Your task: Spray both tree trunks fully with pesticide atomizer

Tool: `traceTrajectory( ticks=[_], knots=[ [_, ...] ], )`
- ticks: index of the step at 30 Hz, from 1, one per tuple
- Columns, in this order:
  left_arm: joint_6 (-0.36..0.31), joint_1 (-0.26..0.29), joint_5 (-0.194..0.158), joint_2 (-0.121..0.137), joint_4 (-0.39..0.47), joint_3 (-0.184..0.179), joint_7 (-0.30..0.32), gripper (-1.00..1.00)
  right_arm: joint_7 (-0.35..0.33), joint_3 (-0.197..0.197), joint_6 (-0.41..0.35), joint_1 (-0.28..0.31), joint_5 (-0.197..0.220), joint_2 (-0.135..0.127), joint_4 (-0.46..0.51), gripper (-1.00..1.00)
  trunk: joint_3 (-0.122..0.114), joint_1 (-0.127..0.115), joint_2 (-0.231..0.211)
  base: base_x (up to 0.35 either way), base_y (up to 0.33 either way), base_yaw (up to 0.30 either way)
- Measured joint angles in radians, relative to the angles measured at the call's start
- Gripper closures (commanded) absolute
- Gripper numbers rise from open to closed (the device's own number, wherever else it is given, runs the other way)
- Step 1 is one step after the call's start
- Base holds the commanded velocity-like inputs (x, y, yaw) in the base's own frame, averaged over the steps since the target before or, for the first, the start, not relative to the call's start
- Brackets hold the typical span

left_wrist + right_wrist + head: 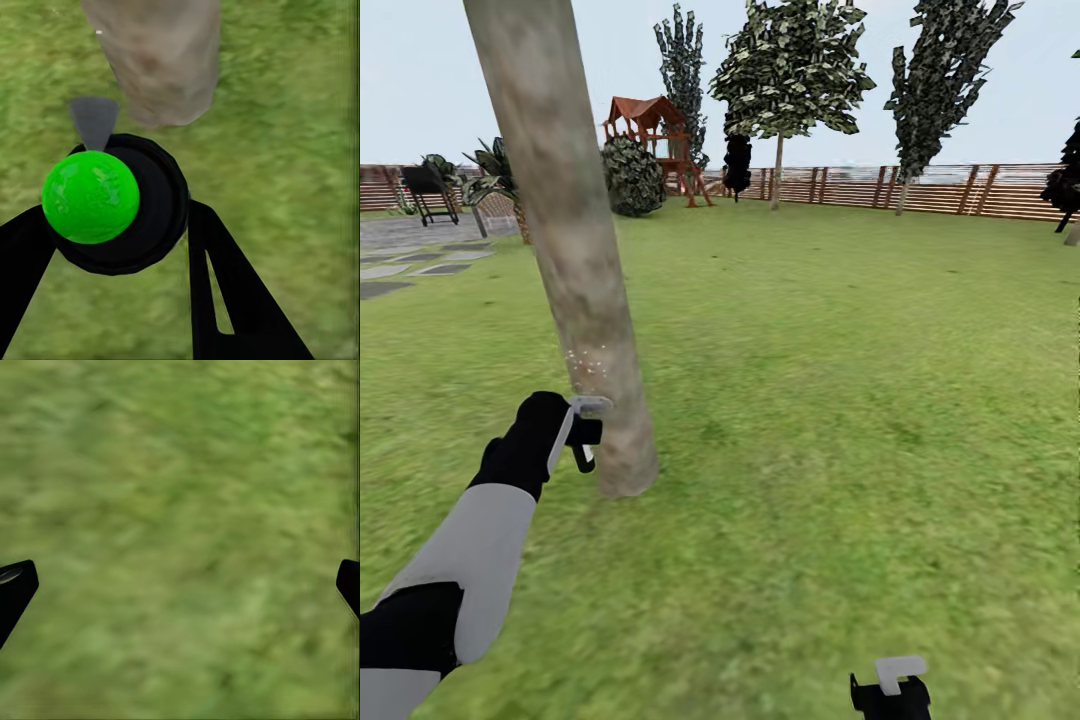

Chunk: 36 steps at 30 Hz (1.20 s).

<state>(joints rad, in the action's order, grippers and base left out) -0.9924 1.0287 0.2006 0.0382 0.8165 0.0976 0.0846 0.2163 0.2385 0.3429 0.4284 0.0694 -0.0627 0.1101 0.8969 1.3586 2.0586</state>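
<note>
The left gripper's black fingers [225, 300] are closed around the pesticide atomizer [112, 202], a black round-bodied bottle with a glossy green ball top, gripped at its body. Its grey nozzle [94, 120] points at the mottled grey-brown tree trunk [575, 260], just beside it near the base, where pale specks [588, 362] dot the bark. The bottle looks rigid, light and smooth, so a hold low around the body, clear of the nozzle, should keep it from slipping or turning. The left gripper [582, 432] sits at the near left of the green grass lawn [840, 400]. The right gripper [180, 585] hangs wide open and empty over grass. A brown slatted fence [920, 190] lies far behind.
</note>
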Motion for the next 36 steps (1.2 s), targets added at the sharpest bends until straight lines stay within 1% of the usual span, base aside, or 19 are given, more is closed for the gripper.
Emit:
traceTrajectory(
  ticks=[7,10,13,16,19,23,25,26,27,28,29,32,36],
  knots=[
    [0.000,-0.006,0.001,0.005,-0.001,0.003,-0.005,1.00,0.000,0.000,0.000,0.000,0.000,0.003,0.001,-1.00,0.000,0.000,0.000,0.016,-0.274,0.005],
    [0.000,-0.012,0.002,0.007,-0.001,0.006,-0.005,1.00,0.000,0.000,0.000,0.000,0.000,0.003,0.000,-1.00,0.000,0.000,0.000,0.130,-0.268,0.183],
    [0.001,-0.047,0.005,0.009,-0.001,0.008,-0.006,1.00,0.000,0.000,0.000,0.001,0.000,0.003,0.000,-1.00,0.000,0.000,0.000,0.172,-0.246,0.269],
    [0.002,-0.081,0.006,0.018,-0.001,0.008,-0.005,1.00,0.000,0.000,0.000,0.000,0.000,0.004,0.000,-1.00,0.000,0.000,0.000,0.208,-0.219,0.276],
    [0.002,-0.089,0.003,0.011,-0.001,-0.001,-0.008,1.00,0.000,0.000,0.000,0.001,0.000,0.005,0.000,-1.00,0.000,0.000,0.000,0.238,-0.190,0.265],
    [0.002,-0.090,0.000,0.006,-0.001,0.002,-0.008,1.00,0.000,0.000,0.000,0.001,0.000,0.005,0.000,-1.00,0.000,0.000,0.000,0.238,-0.189,0.225],
    [0.002,-0.094,0.002,0.007,-0.001,0.003,-0.008,1.00,0.000,0.000,0.000,0.001,0.000,0.005,0.001,-1.00,0.000,0.000,0.000,0.225,-0.199,0.065],
    [0.003,-0.106,0.005,0.011,-0.002,0.005,-0.008,1.00,0.000,0.000,0.000,0.000,0.000,0.005,0.001,-1.00,0.000,0.000,0.000,0.221,-0.202,0.012],
    [0.006,-0.133,0.009,0.019,-0.001,0.008,-0.006,1.00,0.000,0.000,0.000,0.001,0.000,0.005,0.001,-1.00,0.000,0.000,0.000,0.214,-0.204,0.005],
    [0.011,-0.144,0.005,0.020,-0.001,0.008,-0.006,1.00,0.000,0.000,0.000,0.001,0.000,0.005,0.001,-1.00,0.000,0.000,0.000,0.207,-0.207,0.003],
    [0.013,-0.146,0.003,0.020,-0.002,0.006,-0.006,1.00,0.000,0.000,0.000,0.000,0.000,0.005,0.001,-1.00,0.000,0.000,0.000,0.198,-0.210,0.002],
    [0.015,-0.150,-0.003,0.006,-0.002,0.001,-0.007,1.00,0.000,0.000,0.000,0.000,0.000,0.005,0.001,-1.00,0.000,0.000,0.000,0.187,-0.220,0.033],
    [0.013,-0.151,0.001,0.004,-0.001,0.002,-0.008,1.00,0.000,0.001,0.000,0.000,0.000,0.005,0.000,-1.00,0.000,0.000,0.000,0.174,-0.229,0.227]
  ],
)
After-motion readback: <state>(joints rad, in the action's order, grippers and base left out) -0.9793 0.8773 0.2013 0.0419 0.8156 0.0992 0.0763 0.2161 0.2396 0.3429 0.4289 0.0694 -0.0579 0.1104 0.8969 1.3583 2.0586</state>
